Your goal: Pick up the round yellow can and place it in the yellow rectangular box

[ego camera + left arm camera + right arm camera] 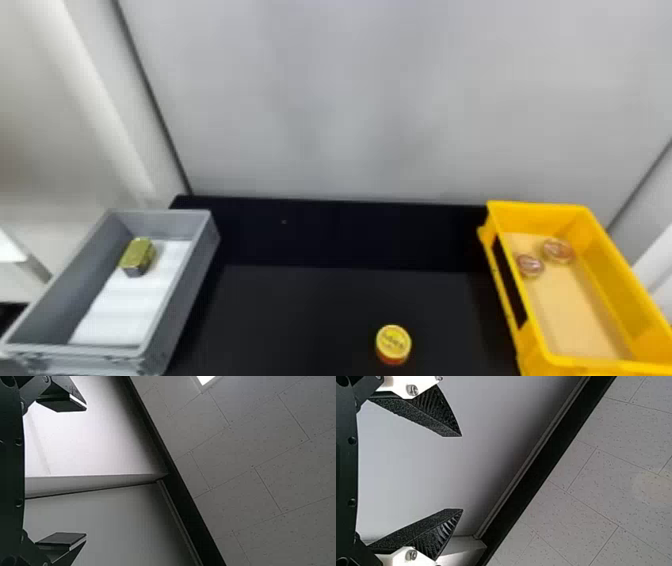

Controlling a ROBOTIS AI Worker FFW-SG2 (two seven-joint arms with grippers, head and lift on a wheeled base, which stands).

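The round yellow can [393, 344] stands upright on the black table, right of the middle in the head view, with a yellow lid and a reddish side. To its right is the yellow rectangular box [537, 330], holding two small round clear-and-reddish items. In the left wrist view my left gripper [86, 472] is open, with only wall and ceiling beyond its fingers. My right gripper [462, 473] is likewise open in the right wrist view, its dark ridged fingers wide apart and nothing between them.
A grey box [187, 285] stands at the left of the table, with a gold-green block [137, 256] on its white liner. The black tabletop [300, 310] stretches between both boxes, and a grey wall panel [350, 100] rises behind.
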